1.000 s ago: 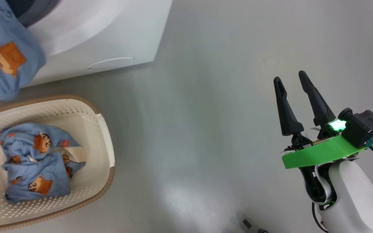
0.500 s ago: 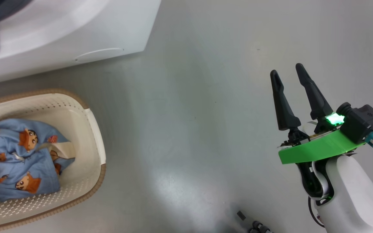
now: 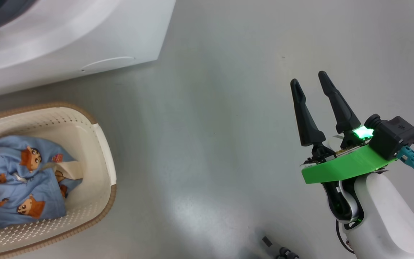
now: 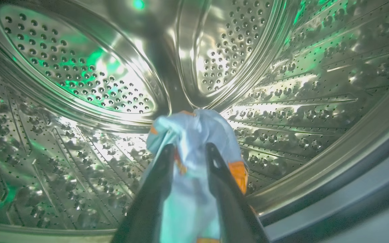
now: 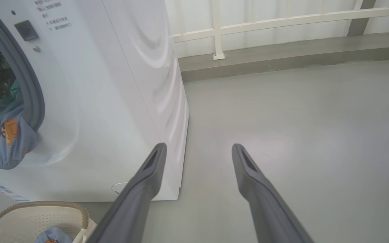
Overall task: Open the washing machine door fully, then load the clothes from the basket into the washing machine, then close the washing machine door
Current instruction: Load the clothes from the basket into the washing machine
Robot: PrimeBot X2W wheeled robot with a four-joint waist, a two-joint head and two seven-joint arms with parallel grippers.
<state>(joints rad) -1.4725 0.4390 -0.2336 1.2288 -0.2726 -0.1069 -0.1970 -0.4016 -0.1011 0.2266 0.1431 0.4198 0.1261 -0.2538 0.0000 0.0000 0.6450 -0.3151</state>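
Left gripper (image 4: 190, 147) sits inside the drum (image 4: 79, 84), 1 garment (image 4: 194, 128) between part-spread jaws; gripped or loosed, cannot tell. Its tail drapes over the seal (image 5: 29, 84) of the washing machine (image 5: 113, 101); that weight could drag it out. Right gripper (image 3: 309, 78) wide, empty.

The basket (image 3: 104, 158) runs off the head view's left edge. A garment (image 4: 198, 125) fills the gap between the jaws of the left gripper (image 4: 190, 147), hiding any pinch. Print on the washing machine (image 5: 113, 84) is too small to read.

A blue garment (image 3: 23, 183) lies in the basket (image 3: 107, 201) near the washing machine (image 3: 84, 32).
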